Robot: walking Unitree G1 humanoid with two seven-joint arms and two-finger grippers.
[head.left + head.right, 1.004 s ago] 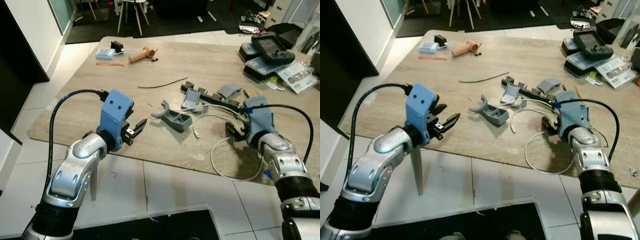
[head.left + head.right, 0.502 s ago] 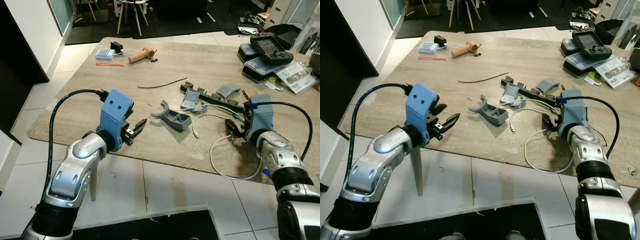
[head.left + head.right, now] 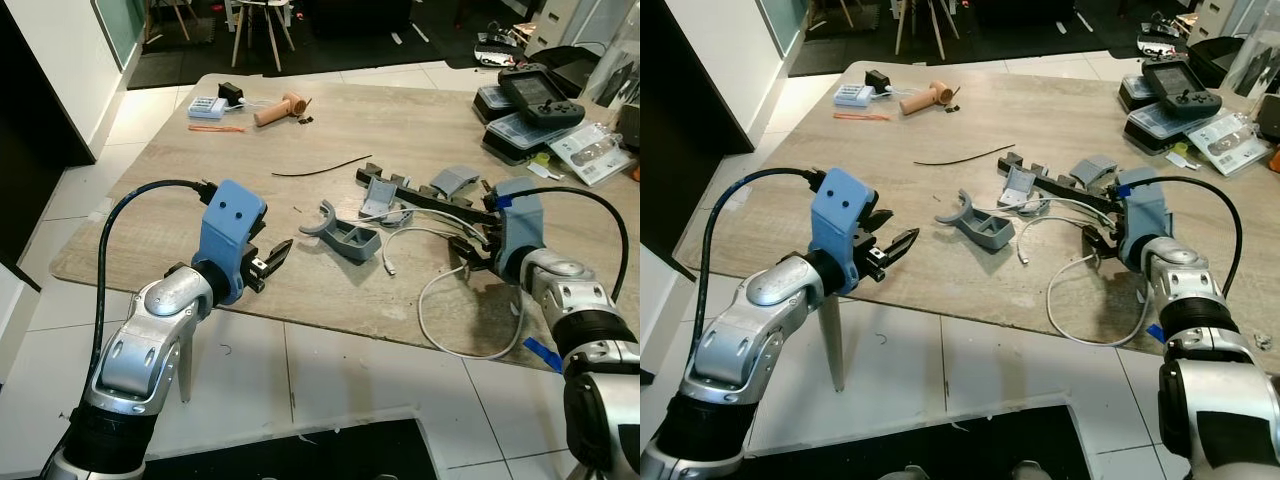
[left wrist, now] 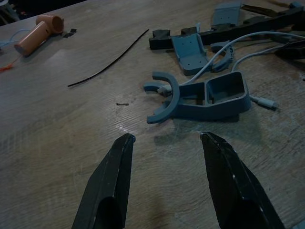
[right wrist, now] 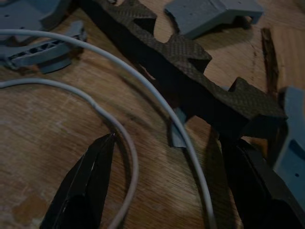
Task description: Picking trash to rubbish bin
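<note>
Left end effector (image 3: 272,256) hovering over the near counter (image 3: 180,180) edge, fingers apart, gripping nothing. Right end effector (image 5: 157,191) sitting low, fingers spread around the white cable (image 3: 440,300). Grey bracket (image 3: 345,235) lying just beyond, mid-counter.

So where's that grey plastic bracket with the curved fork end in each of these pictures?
Left eye view: grey forked bracket mid-table.
Right eye view: mid-table, ahead of the left gripper.
Left wrist view: just beyond the open fingers.
Right wrist view: cannot tell.
Shared landmark: white cable.
</note>
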